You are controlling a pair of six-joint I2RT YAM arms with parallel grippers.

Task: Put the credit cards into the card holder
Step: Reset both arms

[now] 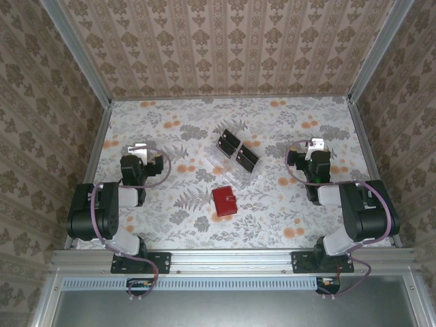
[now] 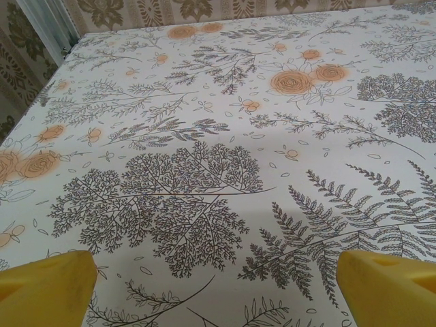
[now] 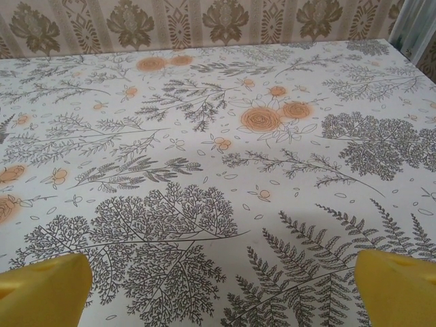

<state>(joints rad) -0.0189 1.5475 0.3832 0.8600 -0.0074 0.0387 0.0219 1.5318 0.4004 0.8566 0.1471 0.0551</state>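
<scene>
Top view: the red card holder [image 1: 224, 201] looks folded shut, mid-table between the arms. Credit cards [image 1: 238, 150] sit side by side in a clear stand just behind it. The left gripper [image 1: 138, 147] and right gripper [image 1: 315, 144] are well off to either side, carrying nothing.
Left wrist: yellow fingers [image 2: 45, 289] spread wide, floral tablecloth [image 2: 204, 170] between them.
Right wrist: same deal, fingers [image 3: 41, 289] wide apart, nothing pinched.
Risk: the cards sit in a stand, so a pinch could just skid it around imo. The wallet may slide unless one arm pins it.
</scene>
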